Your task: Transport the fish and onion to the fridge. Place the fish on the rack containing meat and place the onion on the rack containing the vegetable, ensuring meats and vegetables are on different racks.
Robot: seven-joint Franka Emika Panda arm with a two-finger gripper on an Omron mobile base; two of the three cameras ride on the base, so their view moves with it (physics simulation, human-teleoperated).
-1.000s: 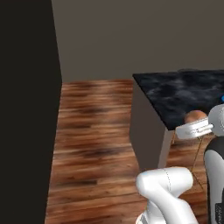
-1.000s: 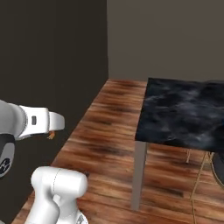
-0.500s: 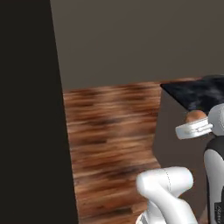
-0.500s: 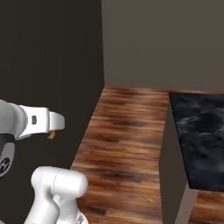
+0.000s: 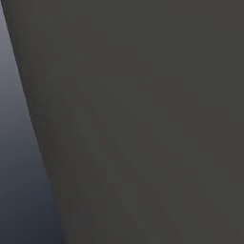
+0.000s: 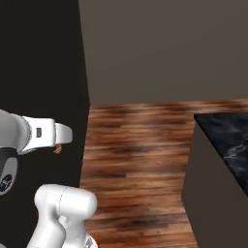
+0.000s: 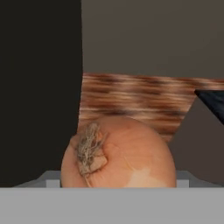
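Note:
The onion [image 7: 127, 153], an orange-brown bulb with a dry root tuft, sits close up at the bottom of the hand view, and my gripper [image 7: 118, 180] is shut on it. In the right base view my white hand reaches right at the left edge, and a sliver of the onion [image 6: 57, 149] peeks out under it. A tall black wall rises just behind the hand, and the wall [image 7: 39, 87] also covers the left of the hand view. The fish is out of view.
A dark marble-topped table [image 6: 227, 140] stands at the right, with its grey side panel [image 6: 208, 193] facing me. Brown wooden floor [image 6: 140, 145] runs between it and the black wall. A flat dark grey surface [image 5: 143, 119] stands very close in the left base view.
Both base views have swung as the base drove: the table has slid to the right and the black wall has come closer. The onion stays in the gripper.

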